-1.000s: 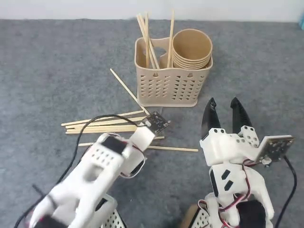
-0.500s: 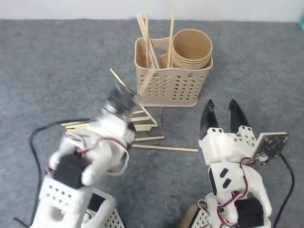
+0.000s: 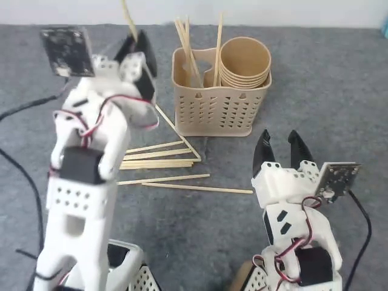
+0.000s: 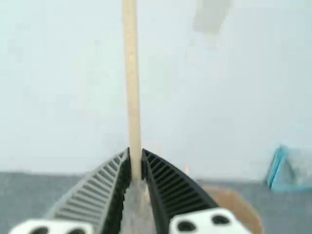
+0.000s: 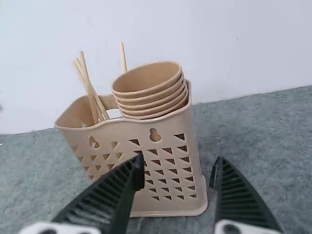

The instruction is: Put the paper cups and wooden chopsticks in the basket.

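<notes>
In the basket [image 3: 212,112], upright chopsticks [image 3: 193,51] crowd the left compartment and stacked cups [image 3: 245,59] fill the right one, narrowing entry from above. On the desk [image 3: 330,85], loose chopsticks [image 3: 159,162] lie front-left of the basket. A bare strip separates the basket from the right claw [image 3: 279,147].

- No word, number, label or sign can be read anywhere.
- The basket [image 3: 212,112] has plain perforated walls, and the paper cups [image 3: 245,60] stacked inside it are plain as well.
- The dark circuit board [image 3: 66,51], to the left of the basket in the high view, has markings too small to tell.
- The second circuit board [image 3: 338,180], nearer the camera than the basket and to its right, is equally unreadable.
</notes>
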Controlling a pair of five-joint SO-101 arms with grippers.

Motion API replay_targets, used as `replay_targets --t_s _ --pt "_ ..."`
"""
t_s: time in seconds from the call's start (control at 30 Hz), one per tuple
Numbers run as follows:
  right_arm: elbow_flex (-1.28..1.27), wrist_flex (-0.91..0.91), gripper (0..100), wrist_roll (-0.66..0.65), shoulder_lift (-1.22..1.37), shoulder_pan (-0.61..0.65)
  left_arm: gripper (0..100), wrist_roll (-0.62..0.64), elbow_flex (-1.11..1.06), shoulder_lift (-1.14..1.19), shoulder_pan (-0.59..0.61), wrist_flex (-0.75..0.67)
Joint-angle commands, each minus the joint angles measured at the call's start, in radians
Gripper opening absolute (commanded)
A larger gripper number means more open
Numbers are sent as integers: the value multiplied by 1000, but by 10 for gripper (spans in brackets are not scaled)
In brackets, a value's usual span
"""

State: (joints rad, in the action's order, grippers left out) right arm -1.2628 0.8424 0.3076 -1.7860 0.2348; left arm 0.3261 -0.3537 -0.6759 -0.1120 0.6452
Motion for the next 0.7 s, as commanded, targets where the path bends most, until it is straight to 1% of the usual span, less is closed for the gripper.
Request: replay_targets --t_s 0.0,0.07,0.13,0.27,0.47,0.57,0.63,0.67 --pt "8 -5 231 14 -4 -5 13 41 61 68 -3 -285" --pt "8 -5 231 14 -4 -5 13 40 59 114 -32 -353" --pt "6 -5 231 14 -4 -4 13 29 64 167 -61 -388" --pt "6 -1 231 14 -4 -4 13 -86 64 279 -124 -433" --pt "6 4 231 14 -4 -4 15 -143 59 437 -121 -511" --pt "6 4 231 14 -4 -2 17 -186 62 483 -121 -517" --pt "-2 5 231 12 -4 -2 43 -206 62 489 -123 -517" --pt "-11 1 231 12 -4 -1 76 -207 61 488 -123 -516"
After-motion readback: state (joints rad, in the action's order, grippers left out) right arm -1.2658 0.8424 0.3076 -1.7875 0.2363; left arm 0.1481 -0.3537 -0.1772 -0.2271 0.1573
